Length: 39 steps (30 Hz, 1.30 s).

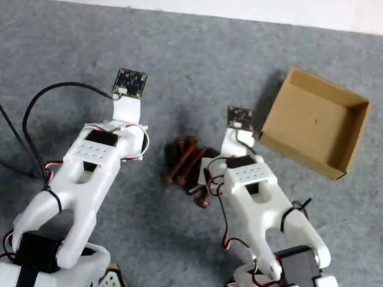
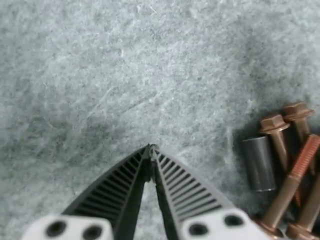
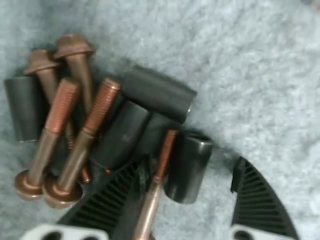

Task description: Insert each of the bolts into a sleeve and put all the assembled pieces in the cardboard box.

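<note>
Several copper bolts (image 3: pixel 47 140) and dark sleeves (image 3: pixel 157 92) lie in a loose pile (image 1: pixel 185 161) on the grey mat between the two arms. My right gripper (image 3: pixel 192 162) is open just above the pile's near edge. One sleeve (image 3: pixel 189 167) and a thin bolt (image 3: pixel 159 175) lie between its fingers (image 3: pixel 112 197), untouched as far as I can tell. My left gripper (image 2: pixel 151 148) is shut on nothing over bare mat, to the left of the pile. A sleeve (image 2: pixel 258 164) and bolts (image 2: pixel 280 145) lie off to its side. The cardboard box (image 1: pixel 291 101) stands at the back right with nothing in it.
Grey felt mat (image 1: pixel 203 59) covers the table. A black cable (image 1: pixel 31 108) loops at the far left beside the left arm (image 1: pixel 88 176). The right arm (image 1: pixel 259 200) stands between the pile and the box. Open mat lies behind the pile.
</note>
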### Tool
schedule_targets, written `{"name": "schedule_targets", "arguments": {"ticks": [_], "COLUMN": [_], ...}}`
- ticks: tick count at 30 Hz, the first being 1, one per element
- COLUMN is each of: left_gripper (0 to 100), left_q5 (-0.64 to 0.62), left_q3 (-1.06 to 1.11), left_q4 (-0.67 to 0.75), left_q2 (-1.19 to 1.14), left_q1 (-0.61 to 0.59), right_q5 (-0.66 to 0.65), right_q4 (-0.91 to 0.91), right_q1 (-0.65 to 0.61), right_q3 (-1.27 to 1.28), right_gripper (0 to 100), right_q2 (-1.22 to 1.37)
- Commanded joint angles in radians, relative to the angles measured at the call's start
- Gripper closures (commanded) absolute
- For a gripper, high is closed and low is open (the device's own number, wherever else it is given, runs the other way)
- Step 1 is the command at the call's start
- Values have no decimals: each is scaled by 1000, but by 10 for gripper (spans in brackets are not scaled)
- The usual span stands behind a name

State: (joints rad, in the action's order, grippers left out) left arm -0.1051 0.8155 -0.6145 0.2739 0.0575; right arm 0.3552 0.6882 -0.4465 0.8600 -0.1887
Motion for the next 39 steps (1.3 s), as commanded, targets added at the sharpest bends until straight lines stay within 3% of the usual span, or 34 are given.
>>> {"name": "schedule_targets", "arguments": {"ticks": [1, 5, 21, 32, 39], "left_gripper": [992, 992, 992, 992, 992], "left_q5": [-9, -9, -8, -8, -8], "left_q3": [-28, -28, -28, -28, -30], "left_q4": [17, 17, 17, 17, 17], "left_q2": [2, 2, 2, 2, 2], "left_q1": [-7, -7, -7, -7, -7], "right_q5": [5, 5, -2, -3, -109], "right_q4": [7, 7, 5, 7, 16], "right_q1": [27, 51, 87, 84, 84], "right_q3": [-33, -31, -33, -30, 97], "right_gripper": [754, 765, 991, 995, 995], "right_q2": [1, 1, 1, -22, -317]}}
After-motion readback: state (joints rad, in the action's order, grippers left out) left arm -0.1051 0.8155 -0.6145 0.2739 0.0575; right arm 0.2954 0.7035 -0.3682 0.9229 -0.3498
